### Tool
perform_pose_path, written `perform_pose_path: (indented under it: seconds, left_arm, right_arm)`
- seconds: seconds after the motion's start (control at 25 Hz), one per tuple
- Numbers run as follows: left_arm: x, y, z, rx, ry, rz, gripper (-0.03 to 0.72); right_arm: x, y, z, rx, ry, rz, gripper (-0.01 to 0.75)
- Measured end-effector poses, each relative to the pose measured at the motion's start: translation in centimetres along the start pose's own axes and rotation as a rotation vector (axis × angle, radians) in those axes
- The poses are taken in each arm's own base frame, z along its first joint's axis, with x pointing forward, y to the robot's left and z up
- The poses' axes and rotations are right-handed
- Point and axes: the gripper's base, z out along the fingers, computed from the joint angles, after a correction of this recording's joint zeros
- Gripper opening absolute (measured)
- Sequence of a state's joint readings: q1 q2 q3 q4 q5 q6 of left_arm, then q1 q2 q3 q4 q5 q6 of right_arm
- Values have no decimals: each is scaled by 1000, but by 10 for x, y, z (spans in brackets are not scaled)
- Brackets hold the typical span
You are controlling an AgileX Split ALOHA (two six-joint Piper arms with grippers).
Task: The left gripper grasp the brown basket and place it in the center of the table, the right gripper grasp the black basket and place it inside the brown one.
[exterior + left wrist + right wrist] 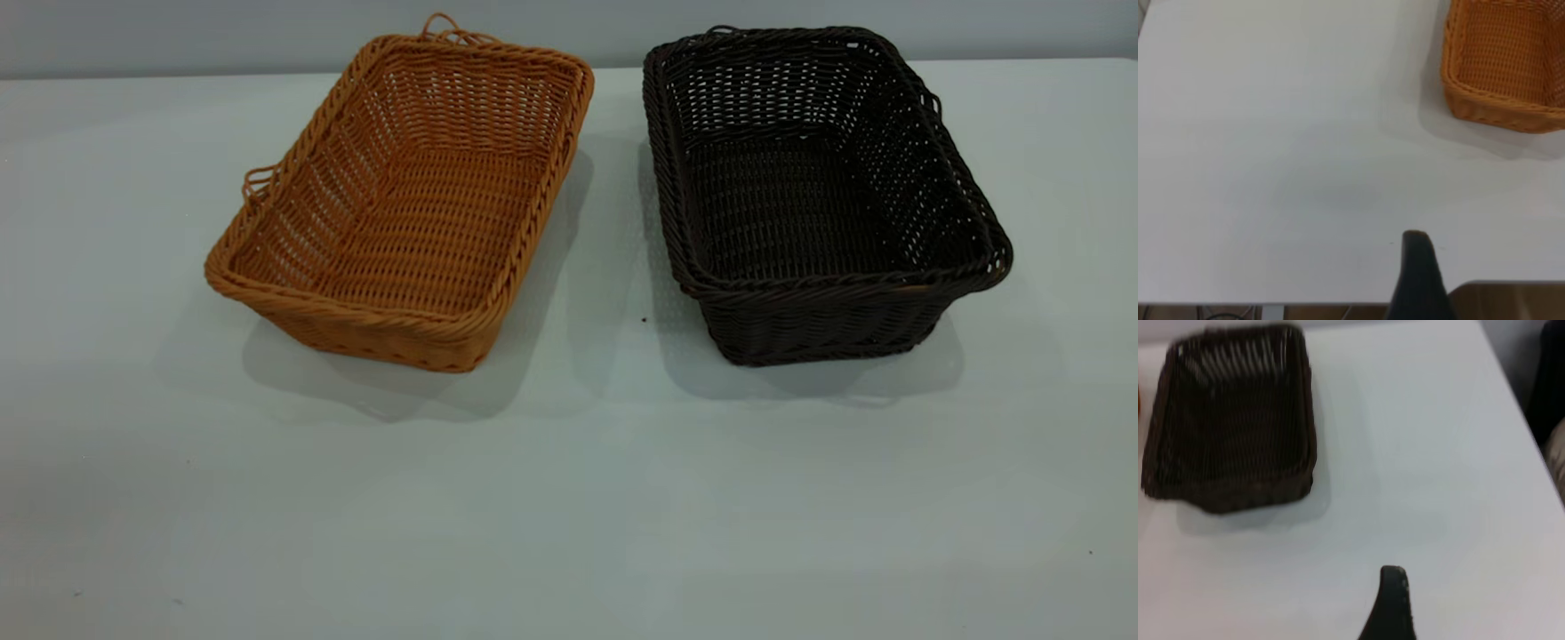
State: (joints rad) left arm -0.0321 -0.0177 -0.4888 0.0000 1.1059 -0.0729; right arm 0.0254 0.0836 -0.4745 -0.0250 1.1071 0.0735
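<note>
Claws: neither shows in the exterior view; whether either is open or closed cannot be told.
Left claw (1418, 280): one dark finger shows in the left wrist view, above bare desk near its edge, well apart from the brown basket.
Right claw (1395, 603): one dark finger shows in the right wrist view, above bare desk, well apart from the black basket.
Desk (569, 498): pale grey-white top carrying both baskets toward its far side.
Black basket (822, 191): upright on the right, empty, dark woven sides, braided rim.
Brown basket (404, 196): upright on the left, empty, turned at an angle, near the black one but apart.
Loop handle (449, 31): on the brown basket's far rim.
</note>
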Motion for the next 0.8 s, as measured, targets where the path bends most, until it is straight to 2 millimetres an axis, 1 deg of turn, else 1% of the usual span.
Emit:
perform_pose_path:
  seconds: [0.08, 0.16, 0.24, 0.32, 0.44, 0.52, 0.64, 0.72, 0.8]
  left_arm:
    - [-4, 2, 2, -23, 25, -24, 480]
    - [-16, 3, 7, -47, 61, -44, 480]
    - [-37, 2, 18, -57, 101, -44, 480]
    - [-59, 0, 32, -58, 143, -21, 480]
    - [-93, -3, 58, -55, 207, 35, 498]
    - [-113, -5, 80, -49, 238, 80, 533]
    - [-135, -8, 112, -36, 245, 114, 586]
    - [-146, -10, 131, -18, 227, 117, 598]
    - [-152, -12, 152, 0, 239, 113, 599]
  right_arm:
    - [-12, 5, 11, -35, 69, -13, 571]
    - [-27, 10, 23, -82, 117, -21, 577]
    - [-40, 15, 43, -117, 176, -28, 582]
    - [-49, 20, 64, -155, 237, -16, 587]
    - [-57, 27, 99, -221, 332, 0, 587]
    - [-59, 34, 122, -279, 395, 27, 587]
    - [-65, 46, 151, -394, 463, 63, 587]
    - [-70, 57, 168, -465, 492, 83, 587]
    - [-71, 71, 188, -513, 542, 96, 587]
